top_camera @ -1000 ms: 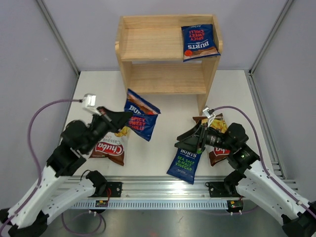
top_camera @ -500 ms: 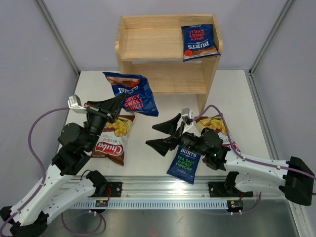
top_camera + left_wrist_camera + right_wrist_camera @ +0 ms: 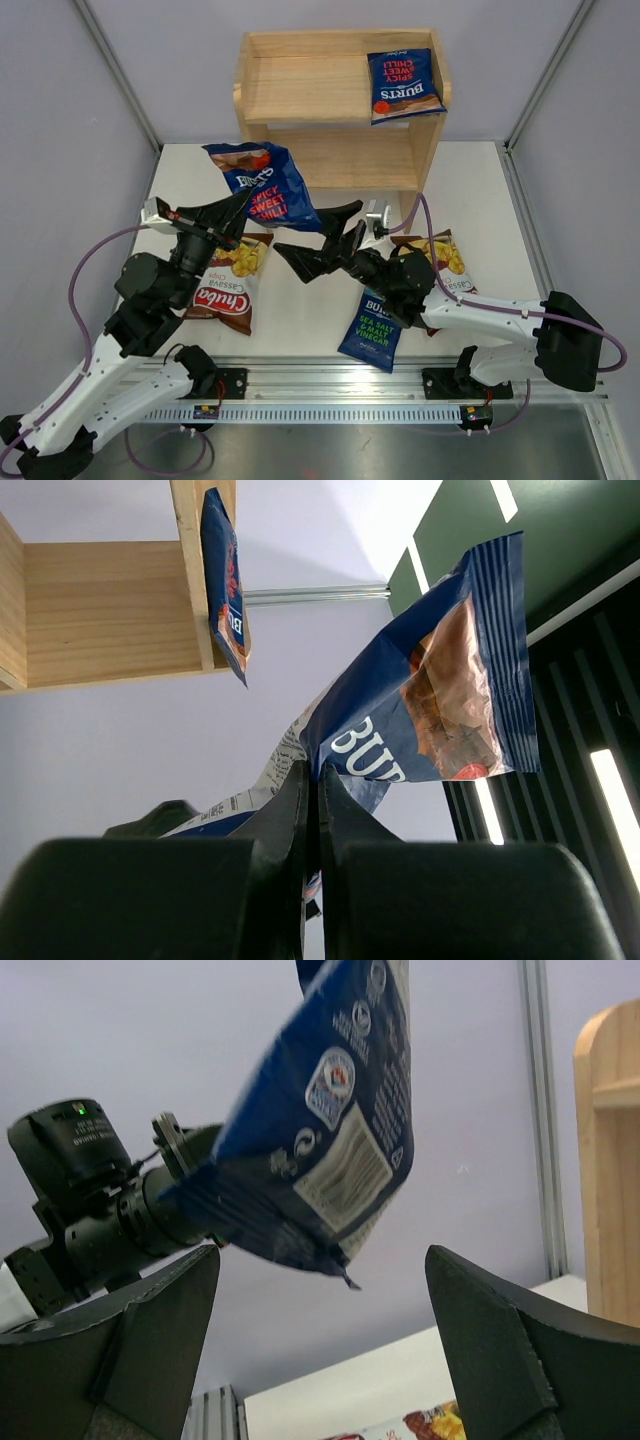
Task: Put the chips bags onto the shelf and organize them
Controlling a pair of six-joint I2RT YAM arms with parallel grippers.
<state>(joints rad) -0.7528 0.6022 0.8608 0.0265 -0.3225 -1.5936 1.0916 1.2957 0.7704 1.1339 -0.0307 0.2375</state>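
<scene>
My left gripper (image 3: 312,770) is clamped on an edge of the glossy dark blue Burts bag with red spicy-sweet-chilli lettering (image 3: 265,182). It holds the bag off the white counter (image 3: 300,300), just in front of the light wooden two-tier shelf (image 3: 300,90). The bag's long axis runs diagonally, chip-picture end toward the far left, the other end toward the near right. Beside it, my right gripper (image 3: 312,232) is spread wide, holding nothing and pointing toward the bag.

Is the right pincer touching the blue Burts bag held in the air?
Apart. Right wrist view: the blue Burts bag hangs between the open fingers of the right pincer, gaps on both sides.
</scene>
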